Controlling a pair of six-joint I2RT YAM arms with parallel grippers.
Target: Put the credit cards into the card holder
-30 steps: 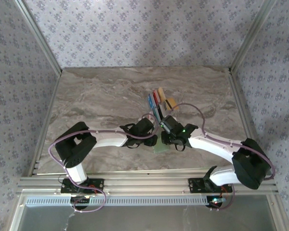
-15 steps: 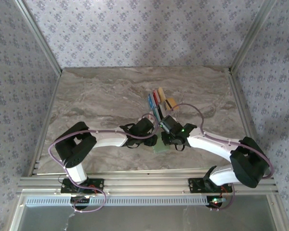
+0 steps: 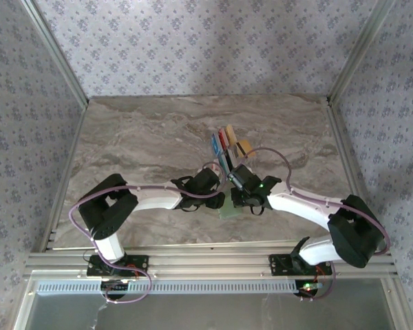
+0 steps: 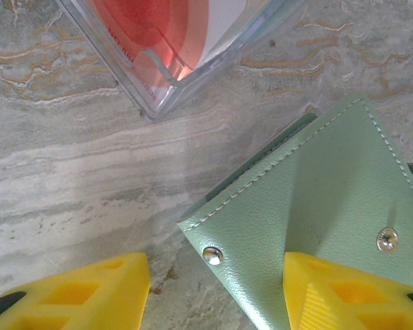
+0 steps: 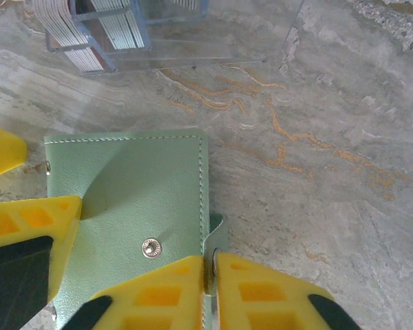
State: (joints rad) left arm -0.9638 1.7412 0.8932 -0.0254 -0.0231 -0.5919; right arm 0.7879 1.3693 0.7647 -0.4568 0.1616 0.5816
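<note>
Step, likely: readying holder (image 5: 138, 185) for cards (image 3: 226, 141). Right gripper (image 5: 210, 271) clamped on its edge; left gripper (image 4: 213, 292) jaws apart, straddling corner. Next: pry pocket open, hold steady.

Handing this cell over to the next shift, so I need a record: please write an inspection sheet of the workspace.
Surface: marble-look table, no spills seen.
Job's things: credit cards upright in a clear rack; card holder lying on the table.
Clutter: nothing seen.
Tools: left tool open, one finger resting on the holder; right tool pinching the holder's edge.
Cables: purple cables looped along both arms.
Surroundings: patterned walls, aluminium frame.
</note>
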